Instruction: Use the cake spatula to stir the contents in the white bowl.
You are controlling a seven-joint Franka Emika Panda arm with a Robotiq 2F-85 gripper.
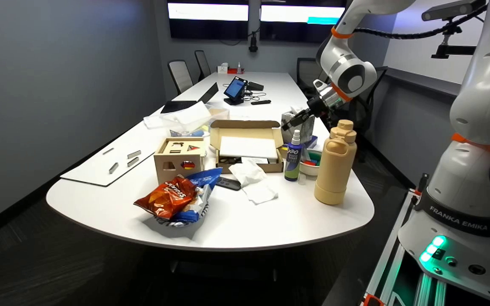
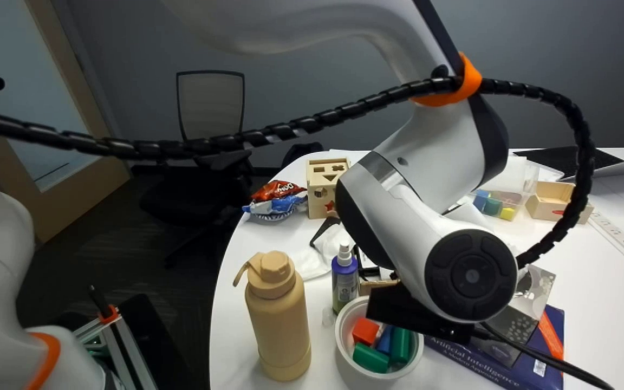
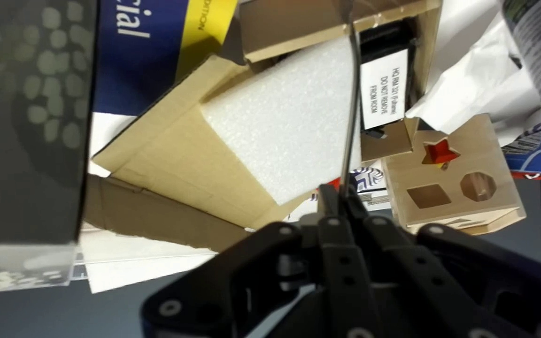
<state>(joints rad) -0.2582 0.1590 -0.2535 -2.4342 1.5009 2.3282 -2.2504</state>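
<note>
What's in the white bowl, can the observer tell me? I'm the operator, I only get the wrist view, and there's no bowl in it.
Observer: In an exterior view, the white bowl holds a red block, a blue block and green blocks.
Operator: Is anything tall near it?
Observer: Yes, in an exterior view the tan bottle stands upright beside it, with a gap between.
Operator: My gripper holds a thin metal thing, likely the cake spatula. Where does the gripper show from outside?
Observer: In an exterior view, it shows against the tissue box, not against the bowl.
</note>
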